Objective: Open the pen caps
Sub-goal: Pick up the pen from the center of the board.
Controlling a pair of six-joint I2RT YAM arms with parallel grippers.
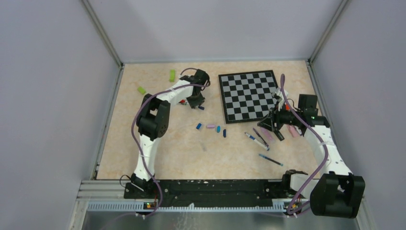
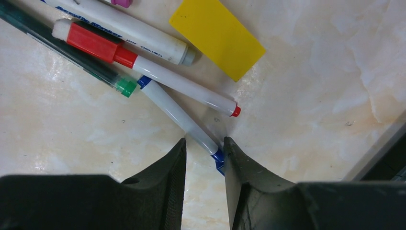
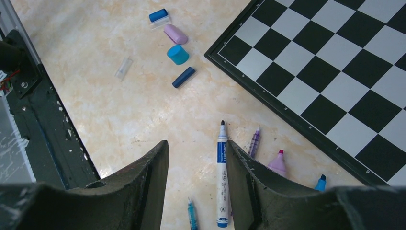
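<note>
Left hand (image 2: 205, 140) sat open astride the blue-ended pen (image 2: 178, 115), barrel slanting across the jaw gap, not clamped yet.

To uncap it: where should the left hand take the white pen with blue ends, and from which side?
Probably the white pen by its barrel beside the near blue end, the left hand coming from above, across it: it lies flat, this end is free, the far end is crowded by the red-capped pen.
</note>
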